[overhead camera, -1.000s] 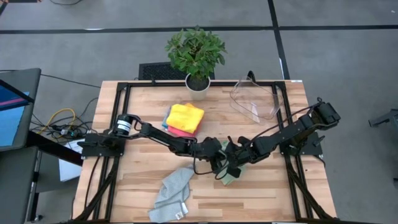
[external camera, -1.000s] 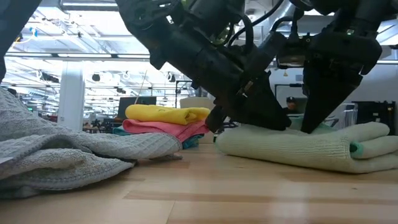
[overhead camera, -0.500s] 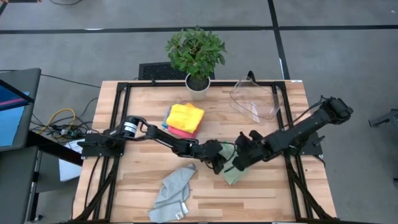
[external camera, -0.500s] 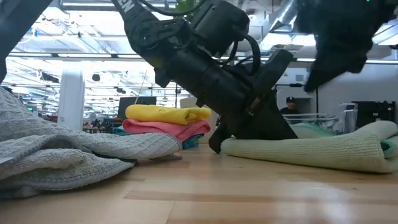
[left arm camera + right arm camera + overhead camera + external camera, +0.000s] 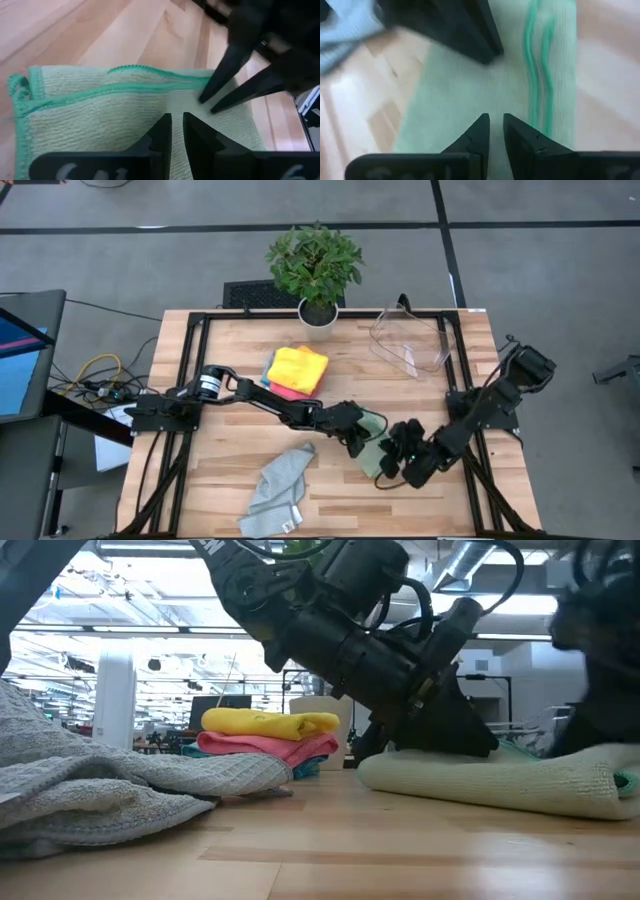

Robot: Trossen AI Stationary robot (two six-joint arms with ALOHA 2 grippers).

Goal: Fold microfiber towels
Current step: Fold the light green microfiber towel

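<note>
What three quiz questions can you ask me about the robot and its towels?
1. True or false: the yellow towel lies on top of the pink towel.
2. Over which towel do the left gripper and the right gripper meet? A: the crumpled grey towel. B: the folded sage green towel. C: the yellow towel.
3. Fill in: near the potted plant stands a clear plastic ____.

Key: 1 true; 2 B; 3 bin.

Nubbly pale green cloth towel [image 5: 500,780], smooth light wood table [image 5: 420,395], clear glossy plastic bin [image 5: 410,340]
</note>
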